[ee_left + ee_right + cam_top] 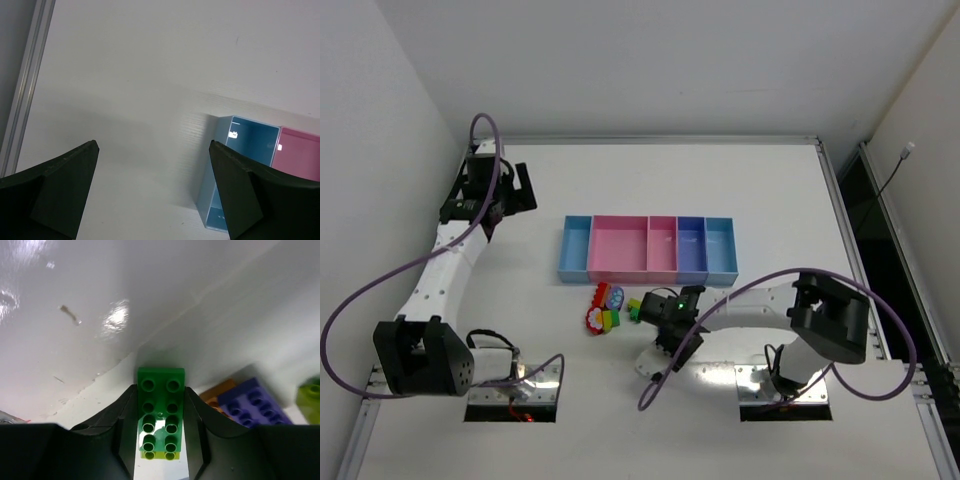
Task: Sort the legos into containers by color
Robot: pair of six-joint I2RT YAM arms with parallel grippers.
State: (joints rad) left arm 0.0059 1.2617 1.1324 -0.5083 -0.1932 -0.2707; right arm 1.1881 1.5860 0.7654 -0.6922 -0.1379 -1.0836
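We clamp our right hand on the green lego, its length along the fingers, just before the containers.

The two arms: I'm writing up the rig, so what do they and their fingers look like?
Both the left arm and right arm have white links with black joint housings, each trailed by a looping purple cable. A green light glows on the right wrist. The fingers are dark, matte wedges.

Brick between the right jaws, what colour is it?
The brick is green; the right wrist view shows it best.
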